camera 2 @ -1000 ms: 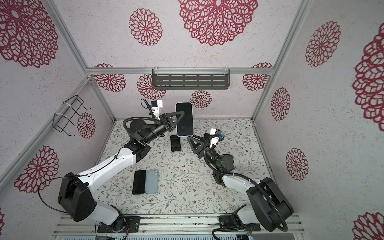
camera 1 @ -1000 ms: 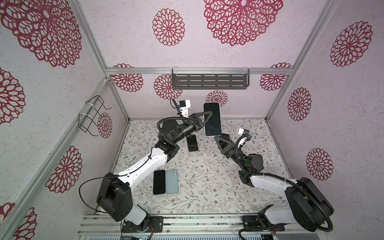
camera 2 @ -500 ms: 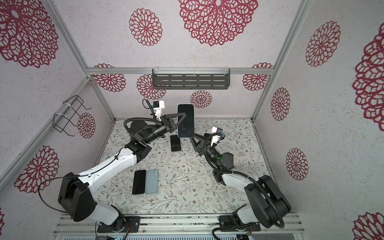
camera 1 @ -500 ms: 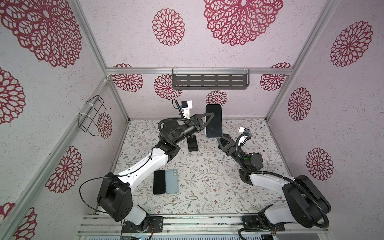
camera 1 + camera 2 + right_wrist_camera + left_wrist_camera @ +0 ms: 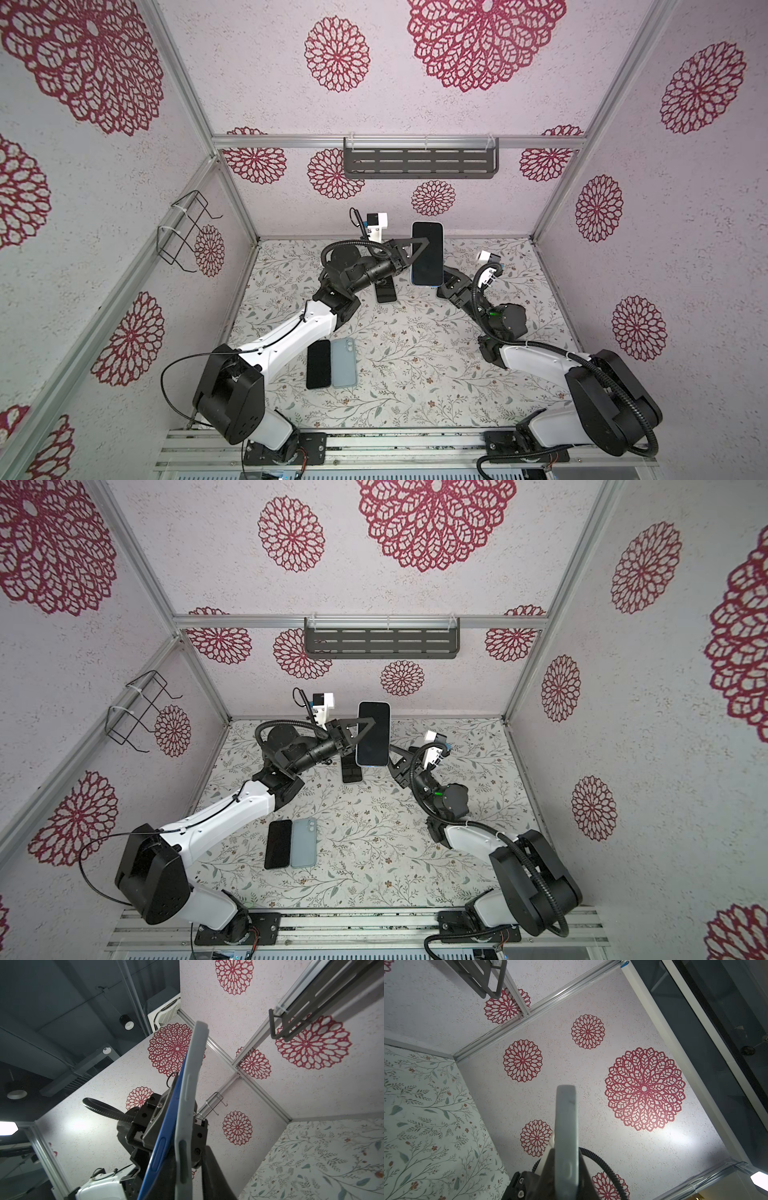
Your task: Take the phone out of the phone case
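While the phone [image 5: 428,266] sits partly out of its phone case [image 5: 566,1122], raised above the tabletop [image 5: 415,374], the jaws of the left gripper [image 5: 423,244] pinch both; the right gripper [image 5: 441,286] is at the lower corner, and I cannot tell whether its jaws grip.

Pale rosette-printed walls [image 5: 374,104] carrying a grey shelf [image 5: 419,162] and wire rack [image 5: 183,232] enclose a leaf-printed floor [image 5: 415,374].

Right gripper [image 5: 444,287] tips hidden behind phone [image 5: 427,253]; grip unclear.

The floral table [image 5: 415,374] bears a black phone [image 5: 318,365] touching a grey-blue case [image 5: 343,362], and a dark phone [image 5: 385,294] farther back
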